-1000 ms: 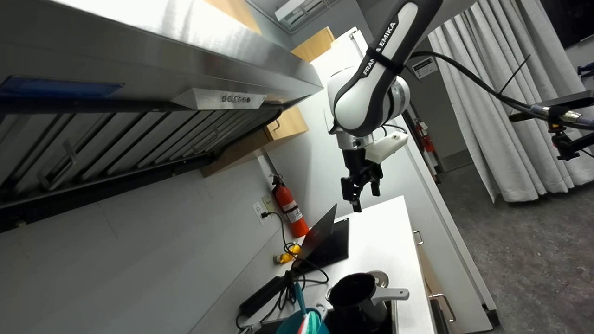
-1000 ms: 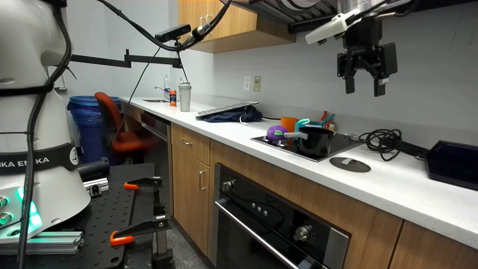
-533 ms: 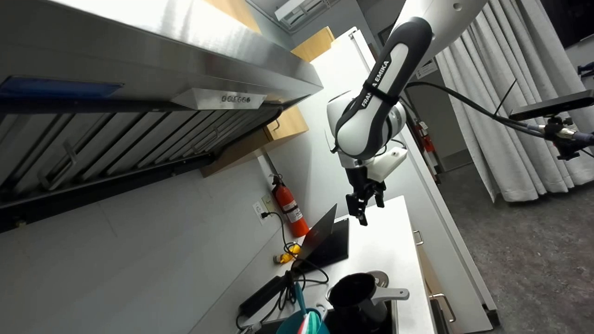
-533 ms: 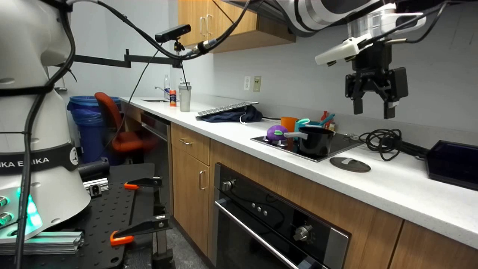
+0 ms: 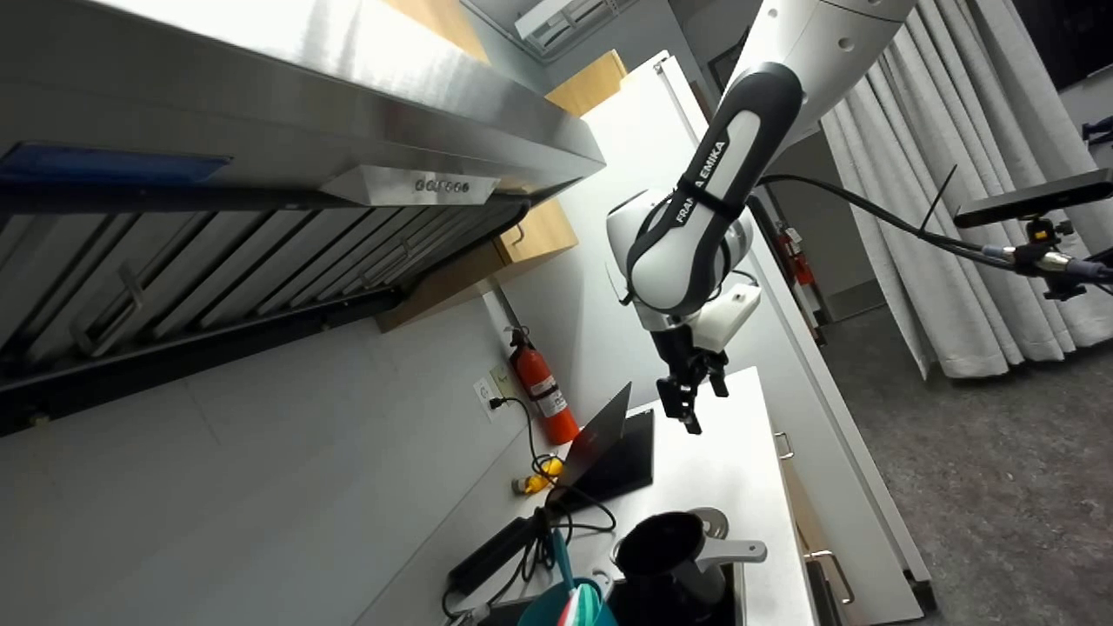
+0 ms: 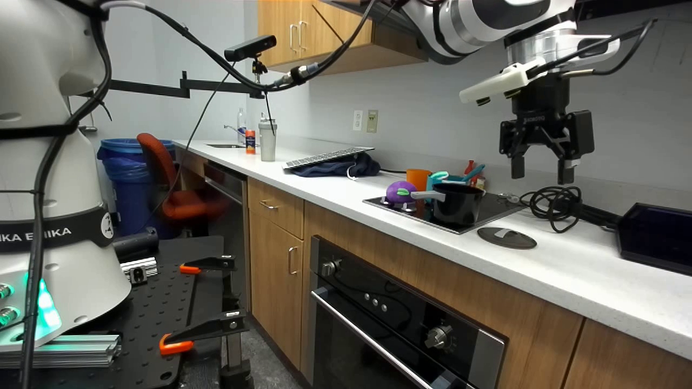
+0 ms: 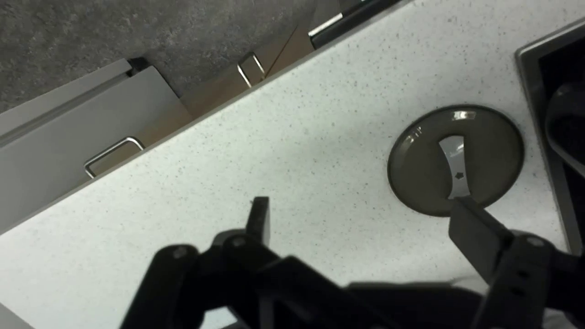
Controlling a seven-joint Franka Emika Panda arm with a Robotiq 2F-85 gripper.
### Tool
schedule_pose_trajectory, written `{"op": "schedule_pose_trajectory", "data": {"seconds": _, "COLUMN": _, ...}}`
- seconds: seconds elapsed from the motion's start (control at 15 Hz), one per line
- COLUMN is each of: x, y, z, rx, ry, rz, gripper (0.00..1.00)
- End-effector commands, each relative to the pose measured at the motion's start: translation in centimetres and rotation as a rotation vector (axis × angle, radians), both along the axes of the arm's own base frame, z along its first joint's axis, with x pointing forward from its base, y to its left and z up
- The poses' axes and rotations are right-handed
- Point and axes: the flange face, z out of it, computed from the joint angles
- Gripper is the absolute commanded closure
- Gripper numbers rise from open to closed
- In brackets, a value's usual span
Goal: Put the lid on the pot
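The lid is a flat grey-brown disc with a pale strip handle. It lies on the counter beside the cooktop, and also shows in an exterior view and in the wrist view. The black pot with a grey handle stands uncovered on the cooktop, and it also shows in an exterior view. My gripper is open and empty, well above the counter, fingers pointing down. In the wrist view the gripper has the lid ahead of its right finger, whose tip overlaps the lid's edge in the picture.
A coiled black cable and a dark box lie toward the wall. A purple ball, an orange cup and a teal container stand near the pot. A steel range hood hangs above.
My gripper has come down toward the counter, shifting rightward at first in an exterior view. It stays open. The lid and the pot have not moved.
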Motion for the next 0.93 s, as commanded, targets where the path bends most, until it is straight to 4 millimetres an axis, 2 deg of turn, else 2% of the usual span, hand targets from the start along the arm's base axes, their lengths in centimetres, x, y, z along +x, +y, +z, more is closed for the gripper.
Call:
{"op": "schedule_pose_trajectory", "data": {"seconds": 0.0, "x": -0.06, "y": -0.07, "z": 0.06, "rx": 0.000, "ry": 0.024, "rz": 0.001, "gripper": 0.00}}
{"op": "schedule_pose_trajectory", "data": {"seconds": 0.87, "x": 0.06, "y": -0.10, "z": 0.09, "rx": -0.001, "ry": 0.041, "rz": 0.003, "gripper": 0.00}}
